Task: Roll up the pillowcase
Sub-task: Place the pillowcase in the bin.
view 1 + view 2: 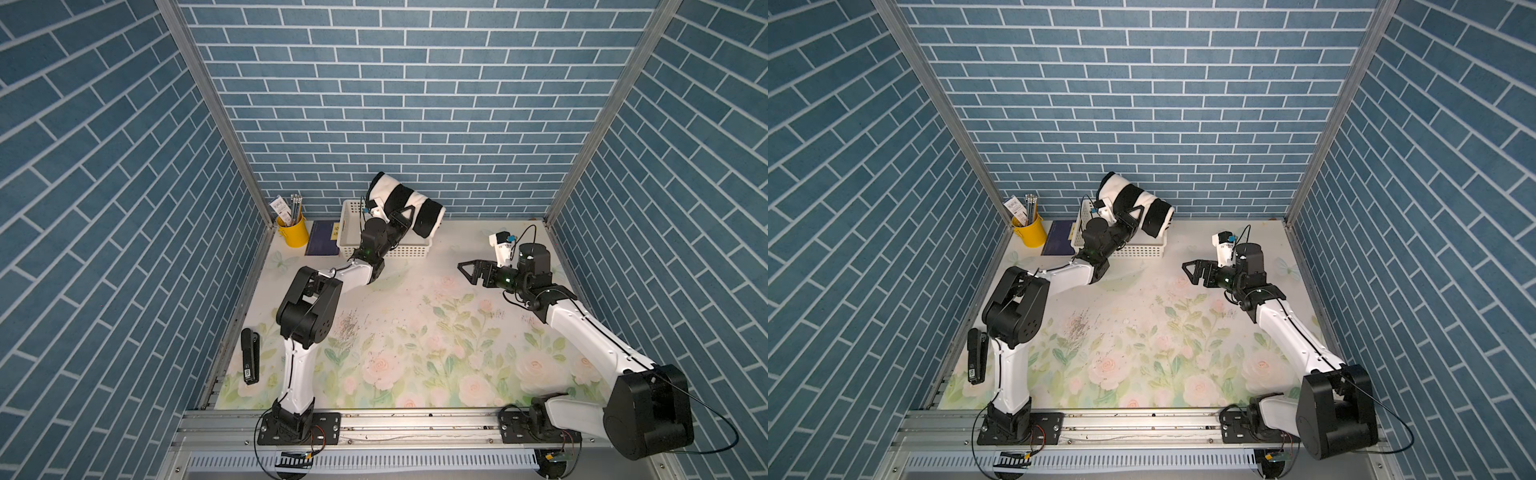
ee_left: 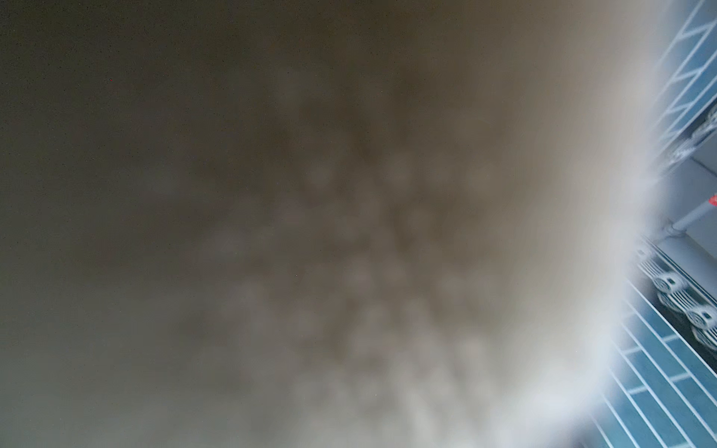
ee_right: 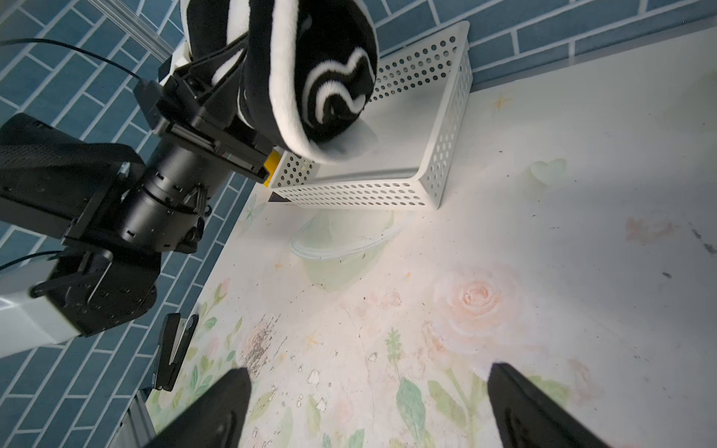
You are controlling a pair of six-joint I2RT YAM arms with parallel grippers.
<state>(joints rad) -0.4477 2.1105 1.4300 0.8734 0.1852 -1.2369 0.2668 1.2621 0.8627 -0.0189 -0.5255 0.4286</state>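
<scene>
The pillowcase is a tight roll with black and cream-white stripes, held in the air, tilted, above the white basket. My left gripper is shut on the roll near its middle. In the right wrist view the roll's spiral end hangs over the basket, with the left gripper's fingers clamped on it. Blurred cloth fills the left wrist view and hides its jaws. My right gripper stands open and holds nothing, above the flowered table, right of the basket.
A yellow cup of pencils and a dark blue notebook stand left of the basket at the back wall. A black stapler lies by the left edge. Blue brick walls close three sides.
</scene>
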